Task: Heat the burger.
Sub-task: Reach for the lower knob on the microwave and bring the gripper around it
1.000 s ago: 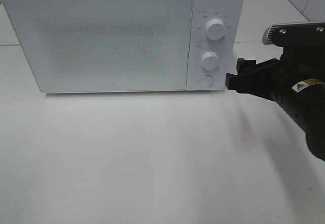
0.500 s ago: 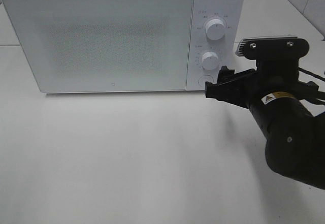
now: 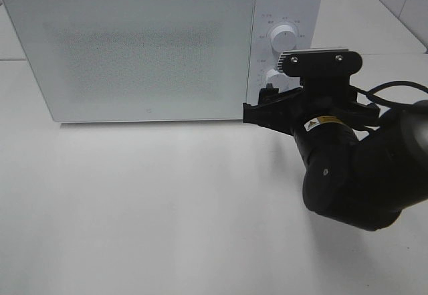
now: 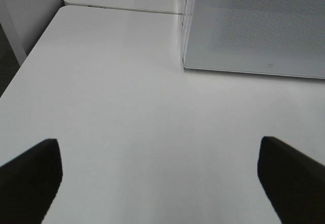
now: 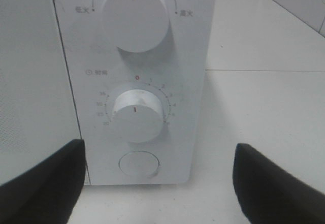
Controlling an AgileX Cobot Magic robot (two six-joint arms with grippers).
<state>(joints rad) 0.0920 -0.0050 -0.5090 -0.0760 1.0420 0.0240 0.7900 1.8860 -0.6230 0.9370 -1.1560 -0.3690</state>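
The burger is not in view in any frame. The white microwave [image 3: 134, 47] stands at the back of the table with its door shut. My right gripper [image 3: 259, 108] is open and empty, close in front of the control panel. In the right wrist view its fingers [image 5: 40, 183] stand wide apart on either side of the round door button [image 5: 138, 164], below the timer knob [image 5: 138, 115] and the power knob [image 5: 134, 16]. My left gripper [image 4: 161, 183] is open and empty above bare table, with the microwave's front left corner [image 4: 185, 56] ahead of it.
The white table [image 3: 167, 201] stretches in front of the microwave. My right arm's black body [image 3: 354, 174] fills the right side. A seam to a second table [image 4: 122, 8] runs behind, and the table's edge [image 4: 25, 61] drops off beside the left gripper.
My right arm has moved left and toward the microwave. Its gripper went from right of the control panel to in front of the lower knob and door button.
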